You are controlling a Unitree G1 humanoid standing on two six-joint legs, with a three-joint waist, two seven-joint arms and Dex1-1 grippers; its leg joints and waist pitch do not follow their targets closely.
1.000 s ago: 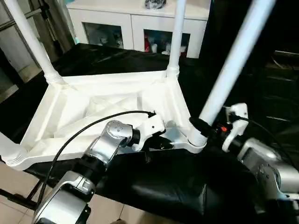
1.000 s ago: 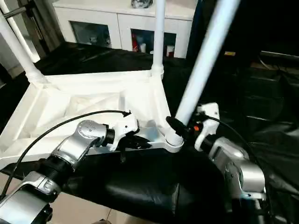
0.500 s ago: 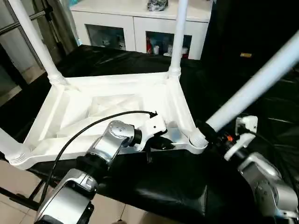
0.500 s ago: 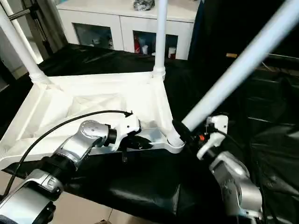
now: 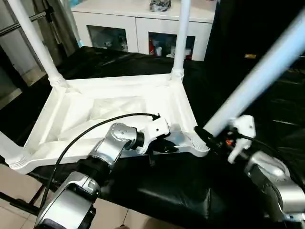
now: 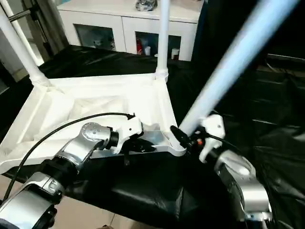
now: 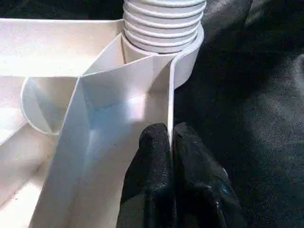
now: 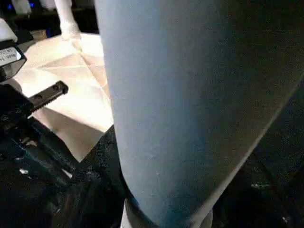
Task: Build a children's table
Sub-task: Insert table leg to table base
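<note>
The children's table lies upside down on a black cloth, its white ribbed top (image 5: pixel 119 102) facing up. Two legs stand in the far corners (image 5: pixel 35 43) (image 5: pixel 180 38), and a third (image 5: pixel 7 148) rises at the near left. My left gripper (image 5: pixel 167 145) is shut on the top's thin near rim (image 7: pixel 170 95), just short of the near right corner socket (image 7: pixel 164 23). My right gripper (image 5: pixel 209 136) is shut on the fourth leg (image 5: pixel 252 83) just above that socket (image 5: pixel 200 145). This leg leans away to the right.
A white glass-door cabinet (image 5: pixel 138 24) stands behind the work table. Black cloth (image 5: pixel 167 186) covers the table in front of and to the right of the top. Tiled floor (image 5: pixel 14 186) shows past the near left edge.
The leg in my right gripper swung further down to the right, then came partly back up. My right arm moved with it. The left gripper kept its hold on the rim.
</note>
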